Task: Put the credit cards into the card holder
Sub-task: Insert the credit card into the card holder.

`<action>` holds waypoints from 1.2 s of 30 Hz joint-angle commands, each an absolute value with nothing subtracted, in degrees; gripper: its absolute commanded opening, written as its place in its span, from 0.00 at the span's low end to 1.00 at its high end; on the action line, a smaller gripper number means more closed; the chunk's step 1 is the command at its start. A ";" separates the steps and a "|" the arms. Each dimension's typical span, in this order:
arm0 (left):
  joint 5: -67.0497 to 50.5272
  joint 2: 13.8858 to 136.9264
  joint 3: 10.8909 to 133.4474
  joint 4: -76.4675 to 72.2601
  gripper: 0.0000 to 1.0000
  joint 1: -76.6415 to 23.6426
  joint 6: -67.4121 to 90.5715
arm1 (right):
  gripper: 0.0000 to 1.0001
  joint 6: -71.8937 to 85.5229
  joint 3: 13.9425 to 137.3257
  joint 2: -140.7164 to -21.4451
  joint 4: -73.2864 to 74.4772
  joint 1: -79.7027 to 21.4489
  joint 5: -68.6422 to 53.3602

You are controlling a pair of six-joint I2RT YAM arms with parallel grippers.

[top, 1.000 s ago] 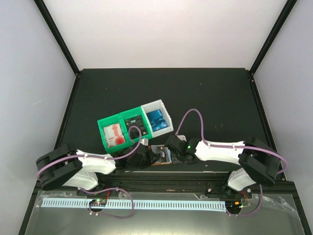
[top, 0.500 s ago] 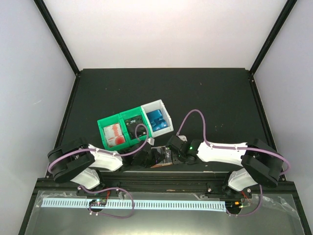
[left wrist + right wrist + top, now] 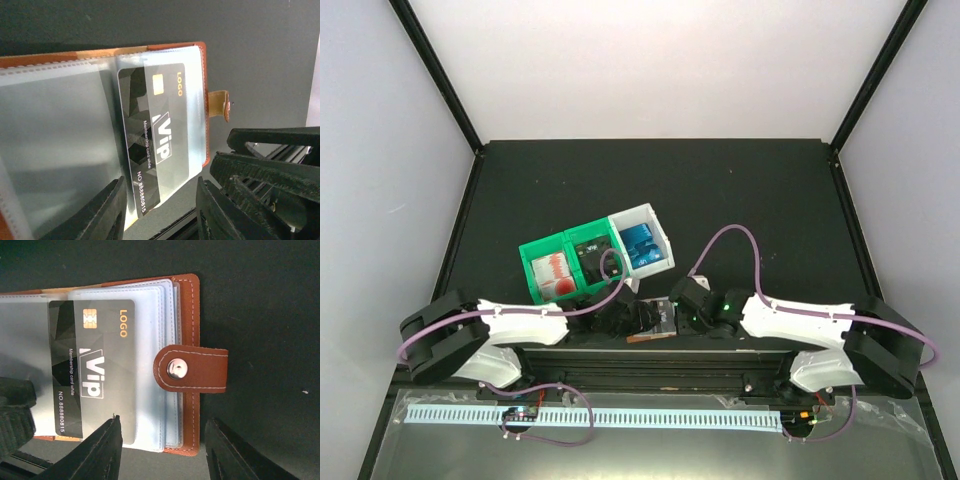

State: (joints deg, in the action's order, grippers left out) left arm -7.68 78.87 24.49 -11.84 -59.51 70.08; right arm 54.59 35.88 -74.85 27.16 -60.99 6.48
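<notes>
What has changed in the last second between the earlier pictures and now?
The left claw moved a little to the right, closer to the card holder. The right claw shifted slightly right, and its arm's elbow swung outward to the right. Neither claw visibly took hold of anything or let go. The card holder and the bins stayed in place.

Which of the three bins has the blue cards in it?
The white bin at the row's right end, with blue cards inside; the middle bin and left bin are green.

You have a black card with a gold logo and white VIP lettering; the card holder is reddish-brown, white-stitched.
</notes>
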 commanded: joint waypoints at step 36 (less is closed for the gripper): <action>1.25 77.86 53.29 23.31 0.63 -58.37 26.27 | 0.52 53.95 31.95 -57.61 28.87 -57.45 13.41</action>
